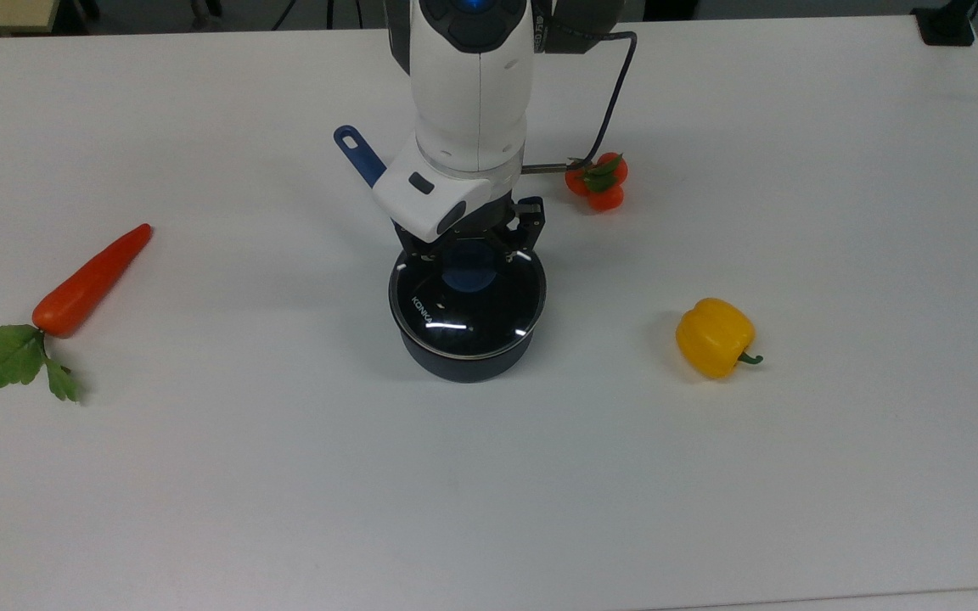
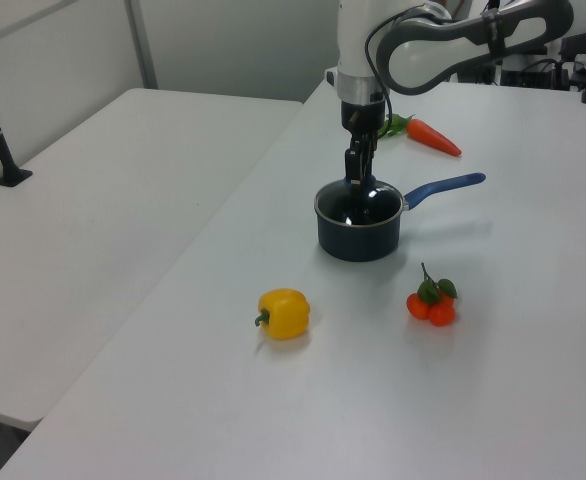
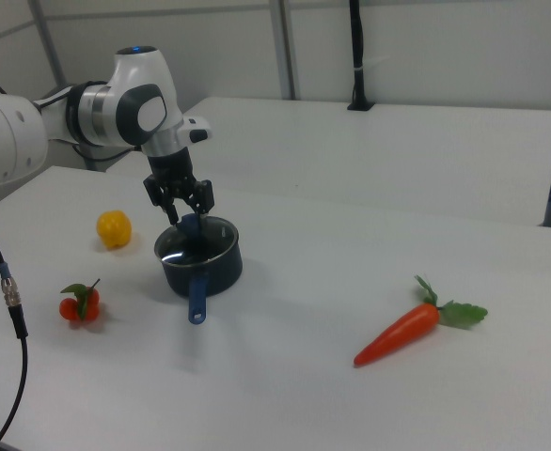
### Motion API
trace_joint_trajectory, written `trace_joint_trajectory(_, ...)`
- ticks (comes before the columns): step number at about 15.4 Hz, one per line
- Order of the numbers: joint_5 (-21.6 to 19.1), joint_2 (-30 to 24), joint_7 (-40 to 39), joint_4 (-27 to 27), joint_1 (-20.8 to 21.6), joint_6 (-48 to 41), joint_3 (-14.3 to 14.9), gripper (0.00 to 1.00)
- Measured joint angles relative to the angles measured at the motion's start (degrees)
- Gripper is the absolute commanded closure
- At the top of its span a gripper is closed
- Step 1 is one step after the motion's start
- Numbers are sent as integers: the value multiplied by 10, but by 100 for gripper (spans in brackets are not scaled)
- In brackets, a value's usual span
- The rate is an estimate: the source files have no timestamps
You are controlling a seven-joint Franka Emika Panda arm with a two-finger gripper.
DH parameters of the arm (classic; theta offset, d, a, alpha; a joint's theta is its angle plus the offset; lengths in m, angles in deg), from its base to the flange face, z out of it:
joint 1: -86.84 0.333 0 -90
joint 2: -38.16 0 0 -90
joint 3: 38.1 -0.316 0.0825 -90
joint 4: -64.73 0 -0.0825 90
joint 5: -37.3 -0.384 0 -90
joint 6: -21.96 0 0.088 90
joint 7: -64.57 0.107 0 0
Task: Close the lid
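One round clear glass lid (image 1: 465, 307) with a blue knob sits flat on the dark blue pot (image 1: 463, 361), mid-table. The robot's black gripper (image 1: 470, 255) has its two fingers around the knob; whether they squeeze it, I cannot tell.

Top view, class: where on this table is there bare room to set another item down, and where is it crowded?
The table's whole near strip, below the carrot, pot and yellow pepper, is bare. So is the top view's right, beyond the pepper. It is crowded around the pot, where the gripper, blue handle and tomatoes cluster.
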Motion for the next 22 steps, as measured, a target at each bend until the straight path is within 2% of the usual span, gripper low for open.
trace_joint_trajectory(7, 0, -2, 0, 1, -1, 0, 3, 0)
trace_joint_trajectory(10, 0, -20, 0, 4, -2, -26, 11, 0)
trace_joint_trajectory(12, 4, -46, 0, 5, -8, -63, 20, 0)
trace_joint_trajectory(16, 7, -120, 0, -15, -49, -98, 24, 0)
trace_joint_trajectory(22, 7, -261, 0, -135, -80, -103, 24, 0)
